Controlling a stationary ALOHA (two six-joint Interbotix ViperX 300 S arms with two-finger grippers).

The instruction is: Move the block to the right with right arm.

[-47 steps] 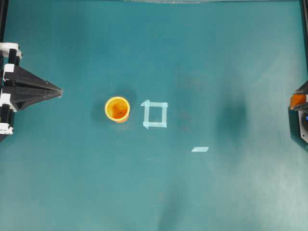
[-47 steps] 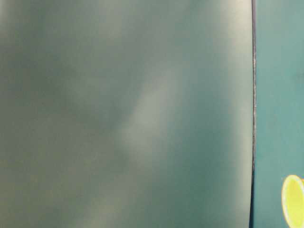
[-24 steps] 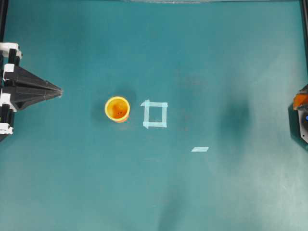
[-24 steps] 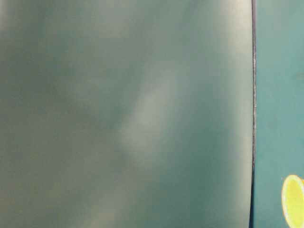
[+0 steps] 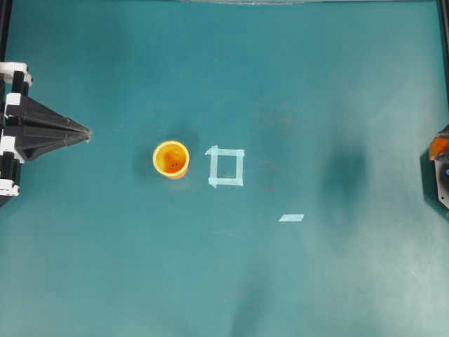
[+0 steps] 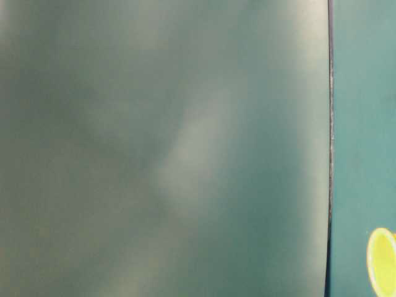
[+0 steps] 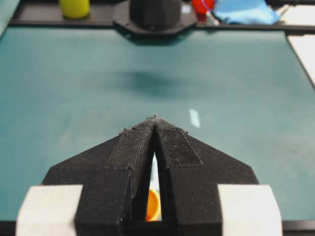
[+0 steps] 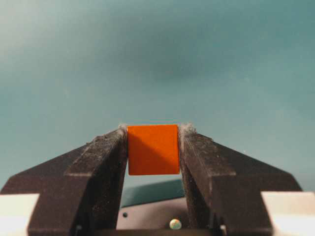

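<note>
The block [image 8: 153, 149], a small orange cube, is clamped between the two black fingers of my right gripper [image 8: 153, 130] and held above the teal table. In the overhead view a sliver of the block [image 5: 438, 145] shows at the far right edge, level with the middle of the table, where the right gripper [image 5: 440, 151] sits. My left gripper [image 5: 84, 132] rests at the far left edge, its pointed fingers pressed together with nothing in them [image 7: 155, 118].
An orange-yellow cup [image 5: 171, 159] stands left of centre, with a pale tape square [image 5: 226, 167] just to its right and a short tape strip [image 5: 291, 217] further right. The cup [image 6: 382, 261] also shows at table level. Yellow, red and blue items [image 7: 243, 11] lie beyond the far table edge.
The right gripper with the block has slid slightly further right, toward the table's edge. The left arm, cup and tape have not moved.
</note>
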